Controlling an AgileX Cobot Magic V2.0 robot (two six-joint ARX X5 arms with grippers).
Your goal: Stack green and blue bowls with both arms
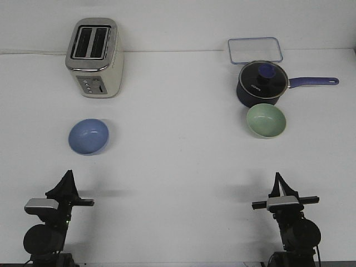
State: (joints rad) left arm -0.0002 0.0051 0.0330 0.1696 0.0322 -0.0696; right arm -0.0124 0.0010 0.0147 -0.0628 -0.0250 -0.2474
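Note:
The light blue bowl (88, 136) sits upright on the white table at the left, in front of the toaster. The pale green bowl (266, 120) sits upright at the right, just in front of the navy saucepan and nearly touching it. My left gripper (68, 173) is low at the near left, well short of the blue bowl. My right gripper (276, 176) is low at the near right, well short of the green bowl. Each gripper's fingers meet in a point and hold nothing.
A silver and cream toaster (94, 57) stands at the back left. A dark navy saucepan (262, 83) with a glass lid has its long handle pointing right. A clear rectangular lid (255, 50) lies behind it.

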